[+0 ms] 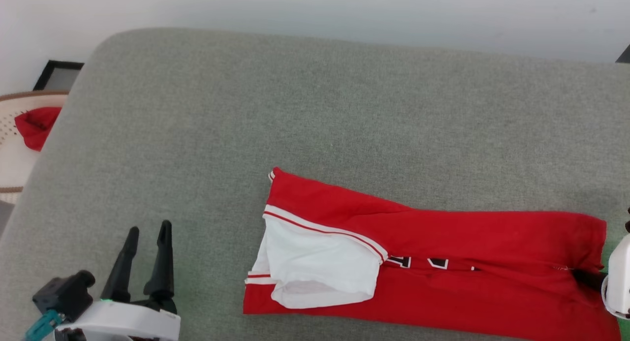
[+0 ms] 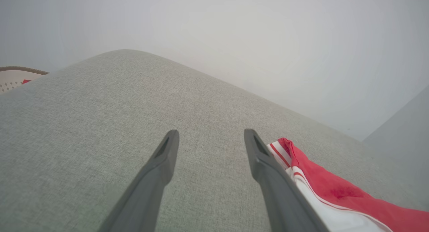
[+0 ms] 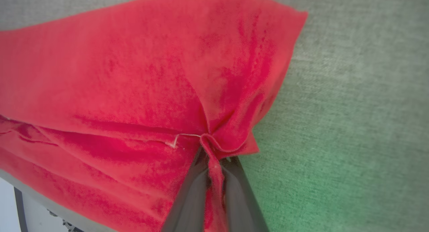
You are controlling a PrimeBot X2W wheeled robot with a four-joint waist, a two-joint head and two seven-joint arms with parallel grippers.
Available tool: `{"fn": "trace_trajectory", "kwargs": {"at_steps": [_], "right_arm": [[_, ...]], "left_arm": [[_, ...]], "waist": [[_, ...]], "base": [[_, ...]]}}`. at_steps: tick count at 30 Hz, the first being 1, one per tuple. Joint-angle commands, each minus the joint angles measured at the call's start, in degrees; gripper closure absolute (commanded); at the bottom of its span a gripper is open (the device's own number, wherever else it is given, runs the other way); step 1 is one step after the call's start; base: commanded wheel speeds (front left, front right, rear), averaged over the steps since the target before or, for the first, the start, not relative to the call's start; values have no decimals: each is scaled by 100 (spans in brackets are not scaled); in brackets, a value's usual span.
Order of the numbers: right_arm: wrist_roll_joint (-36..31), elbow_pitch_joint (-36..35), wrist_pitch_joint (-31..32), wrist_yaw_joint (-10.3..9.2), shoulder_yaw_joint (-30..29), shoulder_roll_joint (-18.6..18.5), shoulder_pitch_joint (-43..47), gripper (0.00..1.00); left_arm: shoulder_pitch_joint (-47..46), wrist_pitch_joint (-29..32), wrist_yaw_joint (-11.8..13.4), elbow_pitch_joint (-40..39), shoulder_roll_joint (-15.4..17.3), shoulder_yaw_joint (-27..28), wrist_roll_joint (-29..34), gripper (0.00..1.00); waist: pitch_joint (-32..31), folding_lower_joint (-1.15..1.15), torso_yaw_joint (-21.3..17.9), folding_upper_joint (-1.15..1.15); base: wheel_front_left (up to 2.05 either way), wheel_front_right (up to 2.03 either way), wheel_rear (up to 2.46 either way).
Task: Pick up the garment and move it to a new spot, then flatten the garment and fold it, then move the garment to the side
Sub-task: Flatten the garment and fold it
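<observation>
The right hand (image 3: 214,158) was clenched on the hem of the one garment (image 1: 467,242), which lay folded narrow, its long axis running from that hand toward the left hand (image 1: 150,228), white sleeve end nearer it. The left hand stood released, clear of the cloth. Beyond both hands, bare grey cushion (image 1: 295,109) reached its rounded far edge.

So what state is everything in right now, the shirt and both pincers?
shirt: folded into a long strip, lying on the grey cushion.
left pincer: open, empty, clear of the shirt.
right pincer: shut on the shirt's end.
red cloth in the basket: crumpled.
</observation>
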Motion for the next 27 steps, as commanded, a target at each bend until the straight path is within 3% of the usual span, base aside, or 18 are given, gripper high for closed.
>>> {"fn": "trace_trajectory", "kwargs": {"at_steps": [1,19,27], "right_arm": [[-122,156,-42,-9,39,-57,98,100],[-223,966,-503,-8,-46,-834,-207,100],[58,436,-436,-7,227,-839,-224,100]], "left_arm": [[88,0,-36,5,-18,42,52,0],[587,0,-65,-47,37,253,18,0],[789,0,-68,-86,16,352,-4,0]], "waist": [[-106,0,-17,0],[-639,0,-146,0],[-813,0,-362,0]], "base": [[0,0,0],[0,0,0],[0,0,0]]}}
